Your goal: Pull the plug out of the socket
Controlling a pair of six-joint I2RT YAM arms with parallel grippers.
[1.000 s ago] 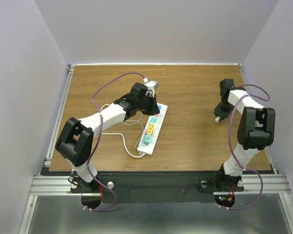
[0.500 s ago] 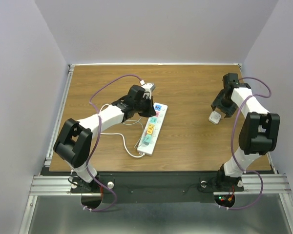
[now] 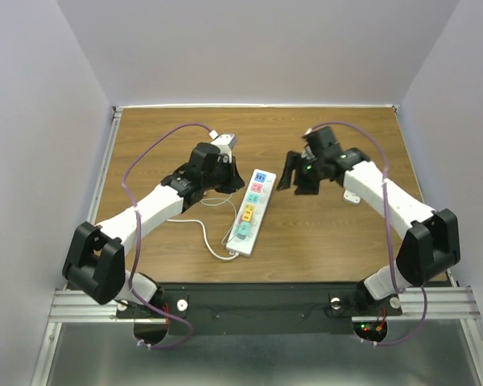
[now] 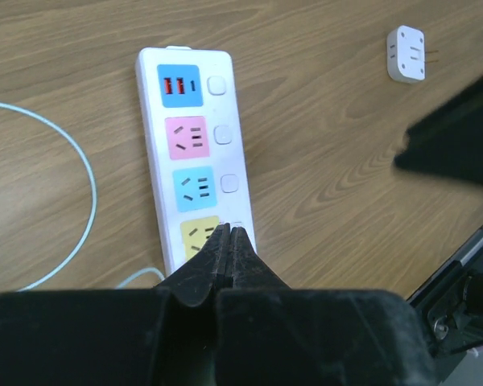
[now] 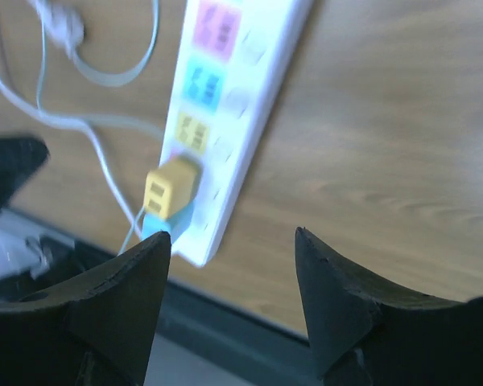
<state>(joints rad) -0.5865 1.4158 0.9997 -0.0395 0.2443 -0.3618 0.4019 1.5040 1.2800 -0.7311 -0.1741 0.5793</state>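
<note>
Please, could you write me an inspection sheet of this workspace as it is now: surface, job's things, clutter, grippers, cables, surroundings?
Surface: wooden table, flat, brown grain.
Job's things: power strip lies flat; a yellow plug stands in it toward its near end; a white plug lies loose on the wood, apart from the strip.
Clutter: nothing seen.
Grippers: left gripper shut, holding nothing, tips by the strip's yellow outlet; right gripper open, holding nothing, above the bare wood right of the strip.
Cables: thin white cord loops beside the strip; purple arm cables hang off both arms.
Surroundings: plain pale walls; metal rail at the near edge.
</note>
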